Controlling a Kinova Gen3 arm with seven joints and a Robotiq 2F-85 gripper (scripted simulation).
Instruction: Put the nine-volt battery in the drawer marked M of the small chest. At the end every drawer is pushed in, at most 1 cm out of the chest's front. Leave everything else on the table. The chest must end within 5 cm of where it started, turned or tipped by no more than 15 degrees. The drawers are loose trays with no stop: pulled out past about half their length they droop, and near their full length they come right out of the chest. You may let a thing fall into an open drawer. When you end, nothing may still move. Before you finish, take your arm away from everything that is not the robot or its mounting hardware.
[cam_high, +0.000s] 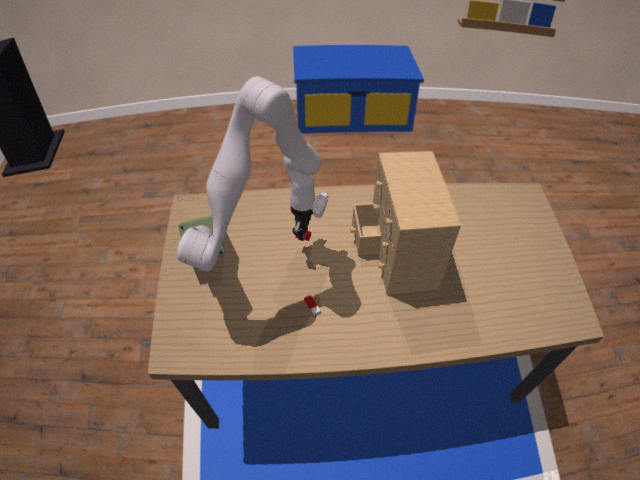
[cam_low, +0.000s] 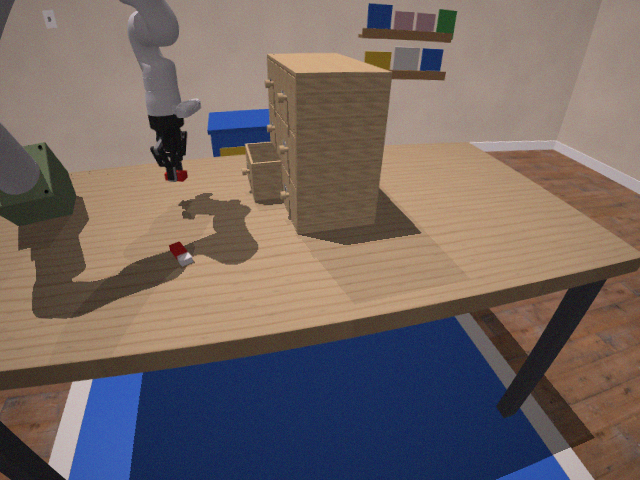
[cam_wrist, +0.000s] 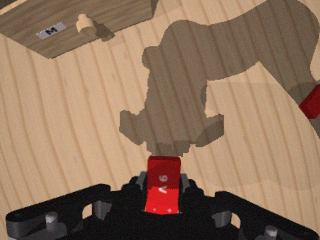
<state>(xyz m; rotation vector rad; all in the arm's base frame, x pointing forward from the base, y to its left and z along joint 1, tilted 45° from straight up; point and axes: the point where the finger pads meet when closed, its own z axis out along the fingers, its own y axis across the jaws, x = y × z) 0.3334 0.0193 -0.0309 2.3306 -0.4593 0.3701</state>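
One gripper (cam_low: 174, 174) is clamping the nine-volt battery (cam_wrist: 163, 184) clear above the table, carrying it toward the open drawer (cam_high: 366, 228) ahead.

Table (cam_high: 465, 330): pale wood, fine straight grain, matt. Chest (cam_high: 418, 206), off to the gripper's side: matching light wood, matt, with small turned wooden knobs. Gripper (cam_high: 301, 235): black, matt, plastic-looking; it grips a battery (cam_wrist: 163, 187) with a smooth, glossy red casing. Arm (cam_high: 227, 170) above the gripper: smooth off-white shell, faint sheen.
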